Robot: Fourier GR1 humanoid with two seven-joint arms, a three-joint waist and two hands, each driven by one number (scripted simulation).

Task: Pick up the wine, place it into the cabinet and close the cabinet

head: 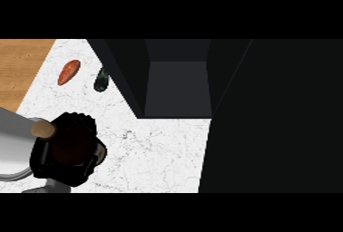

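Note:
The wine bottle (70,144) is dark red-brown with a tan cork end pointing left. It lies tilted in my left hand (61,171), whose black fingers are curled round its body and hide most of it, above the white marble counter (154,149) at the lower left. The dark cabinet (178,88) stands open up and to the right of the hand, its grey inner floor showing. Its door (275,118) hangs open as a large black panel across the right side. My right hand does not show.
An orange carrot (68,72) and a dark green vegetable (101,80) lie on the counter left of the cabinet. A wooden surface (20,68) borders the counter at the upper left.

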